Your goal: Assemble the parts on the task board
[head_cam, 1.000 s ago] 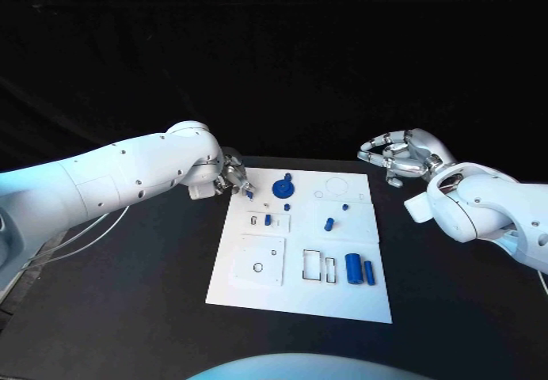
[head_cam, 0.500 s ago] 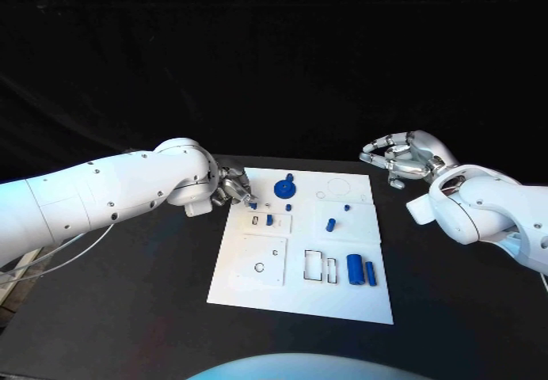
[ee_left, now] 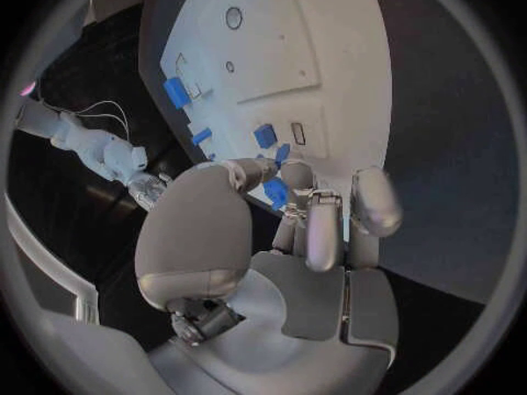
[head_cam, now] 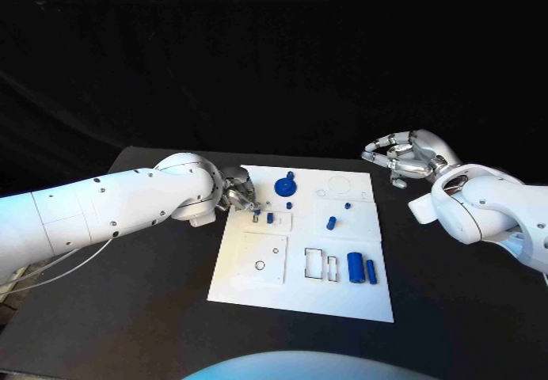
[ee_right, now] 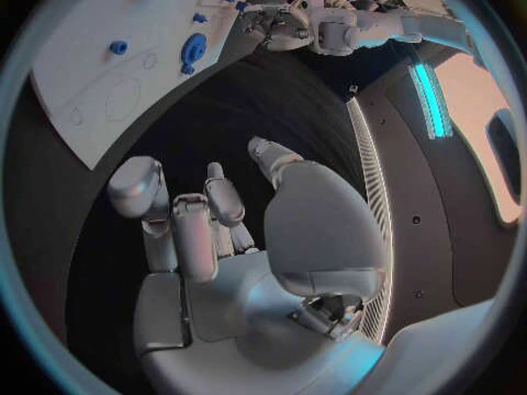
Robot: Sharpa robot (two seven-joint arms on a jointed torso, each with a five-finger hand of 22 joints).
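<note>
Movement since the earlier frame is seen in the left arm, which has been carried further in over the tabletop (head_cam: 137, 301), so that the left robot hand (head_cam: 237, 195) is now set at the near-left corner of the task board's (head_cam: 343, 297) far end. In the left wrist view a small blue part (ee_left: 275, 190) is pinched between its fingertips (ee_left: 323, 204), just above the board's edge. The right robot hand (head_cam: 405, 158) is held where it was, raised off the board's far right corner, fingers curled in with nothing held.

The tabletop is black, and a black backdrop is hung behind it.

The white board is laid with its long axis running away from the robot. On it a round blue disc part (head_cam: 284, 188) is seen near the far end, a blue cylinder (head_cam: 354, 268) is laid lengthwise along the board near the right edge beside a slimmer blue bar (head_cam: 370, 271), and small blue pegs (head_cam: 330, 223) are stood mid-board.
</note>
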